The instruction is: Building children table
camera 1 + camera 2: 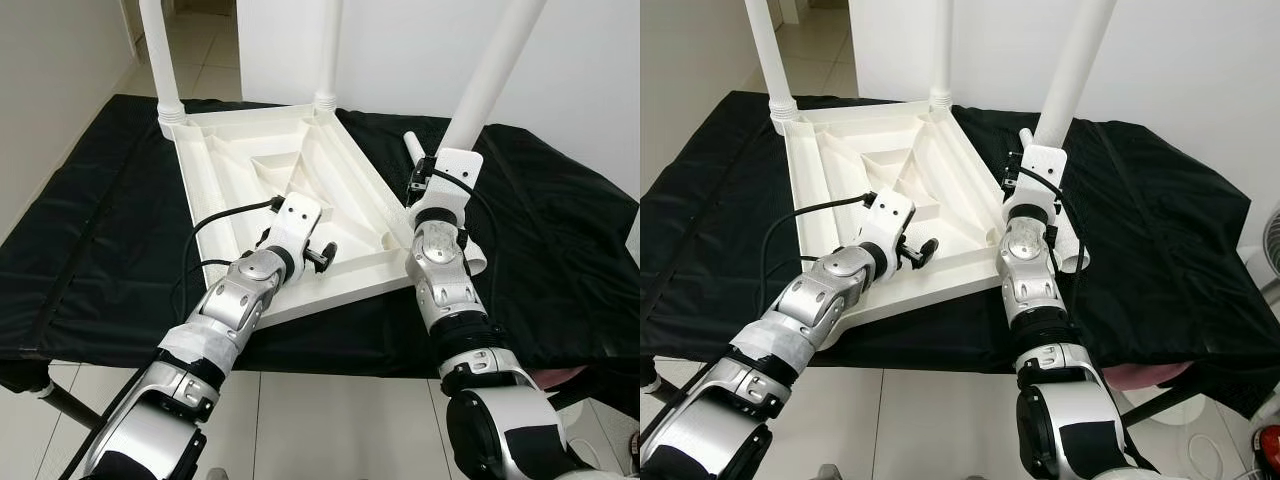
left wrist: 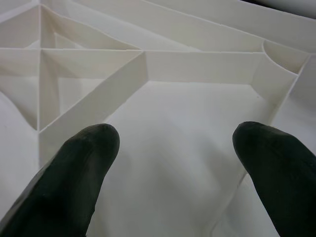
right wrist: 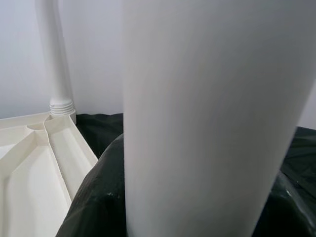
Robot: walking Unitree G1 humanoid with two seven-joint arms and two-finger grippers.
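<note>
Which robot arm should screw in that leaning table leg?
The right one, probably. The right gripper is already at the leaning leg by its corner, while the left gripper hovers open over the tabletop's underside.

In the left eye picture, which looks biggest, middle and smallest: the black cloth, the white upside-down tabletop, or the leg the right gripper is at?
1. Black cloth, biggest; it spreads under everything.
2. Tabletop, in the middle.
3. Table leg, slimmest, but its top runs out of the picture, so its full length is unsure.

The right gripper is at that leg.
</note>
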